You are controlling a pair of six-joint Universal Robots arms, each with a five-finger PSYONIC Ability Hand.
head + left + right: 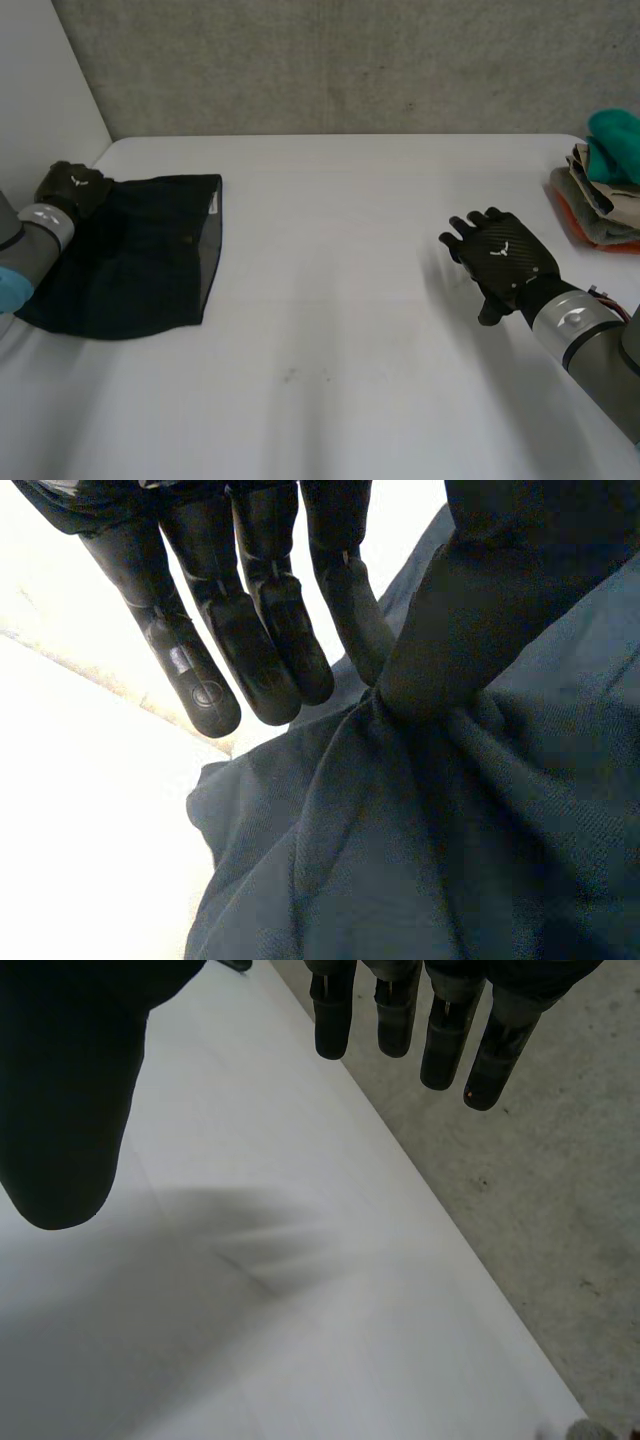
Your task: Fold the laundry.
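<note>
A dark folded cloth (pixel 150 250) is partly lifted off the white table (pixel 340 340) at the left. My left hand (pixel 72 188) holds up its far left corner. In the left wrist view the thumb (pixel 470 610) pinches a bunched fold of the cloth (pixel 400 860) against one of the straight fingers (pixel 345 610). Over bare table at the right, far from the cloth, my right hand (pixel 505 260) hovers open. Its fingers (pixel 440 1030) are straight and spread from the thumb, with nothing between them.
A stack of folded clothes (pixel 600 190), teal on top with beige and orange beneath, sits at the table's far right edge. A white wall (pixel 40 90) stands close behind the left hand. A grey wall stands beyond the table's far edge.
</note>
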